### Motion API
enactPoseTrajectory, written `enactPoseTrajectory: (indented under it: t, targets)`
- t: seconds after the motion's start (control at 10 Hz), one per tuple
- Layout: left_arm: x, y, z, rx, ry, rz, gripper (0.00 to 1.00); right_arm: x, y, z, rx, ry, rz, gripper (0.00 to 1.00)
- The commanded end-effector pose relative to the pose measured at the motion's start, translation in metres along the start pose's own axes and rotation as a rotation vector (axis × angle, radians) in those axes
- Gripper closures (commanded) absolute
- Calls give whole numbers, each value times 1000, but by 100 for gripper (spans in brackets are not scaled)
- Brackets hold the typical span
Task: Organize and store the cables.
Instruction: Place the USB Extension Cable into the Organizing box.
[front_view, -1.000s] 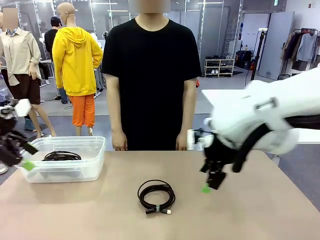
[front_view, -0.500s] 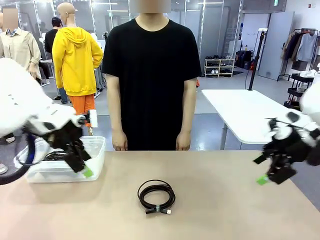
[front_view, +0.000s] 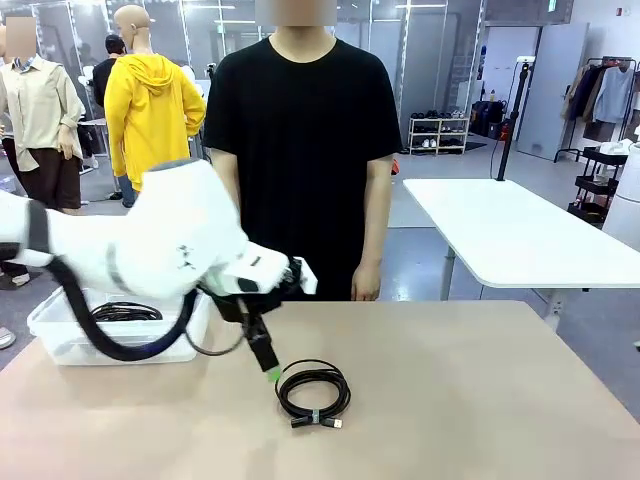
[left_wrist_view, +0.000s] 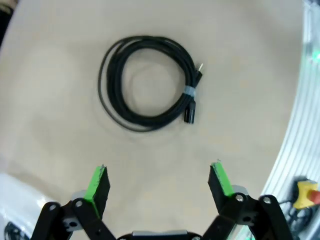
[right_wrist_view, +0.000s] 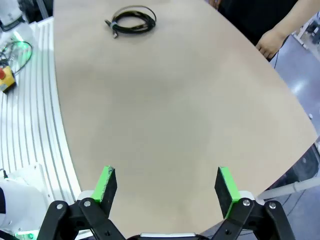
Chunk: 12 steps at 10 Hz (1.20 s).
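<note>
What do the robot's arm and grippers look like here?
The left arm is glossy white with a thick black hose looping beneath it. Both grippers, left gripper and right gripper, have black linkage fingers tipped with green pads.

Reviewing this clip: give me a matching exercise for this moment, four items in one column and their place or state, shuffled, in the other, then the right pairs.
Items:
1. coiled cable on the table
2. coiled cable in the bin
3. left gripper
4. right gripper

Places or states:
A. open above a bare stretch of table, far from the loose coil
B. lying inside the clear plastic bin
C. open, just above and beside the loose coil
D. lying free on the tabletop in front of the person

Pairs: 1-D, 2-B, 3-C, 4-A
</note>
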<state>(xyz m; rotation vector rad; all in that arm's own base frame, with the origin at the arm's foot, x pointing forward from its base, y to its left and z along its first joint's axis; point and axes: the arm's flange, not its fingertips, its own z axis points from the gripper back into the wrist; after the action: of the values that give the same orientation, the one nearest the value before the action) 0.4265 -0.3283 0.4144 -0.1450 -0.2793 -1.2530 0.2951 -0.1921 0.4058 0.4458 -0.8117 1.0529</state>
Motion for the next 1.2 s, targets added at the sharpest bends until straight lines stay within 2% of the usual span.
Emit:
enactPoseTrajectory:
  t: [0.0,0.3,0.4,1.1]
  targets:
    - [35,0,-23,0,70,-22,0,-34,15,4,9,-103,-4,0]
    - [49,-4,-60,-39,136,-15,0,-46,12,11,6,-169,25,0]
    - [50,-7,-65,-70,122,-21,0,-43,17,16,0,-120,-15,0]
    - [45,-10,-74,-61,114,-27,0,-43,17,16,0,-120,-15,0]
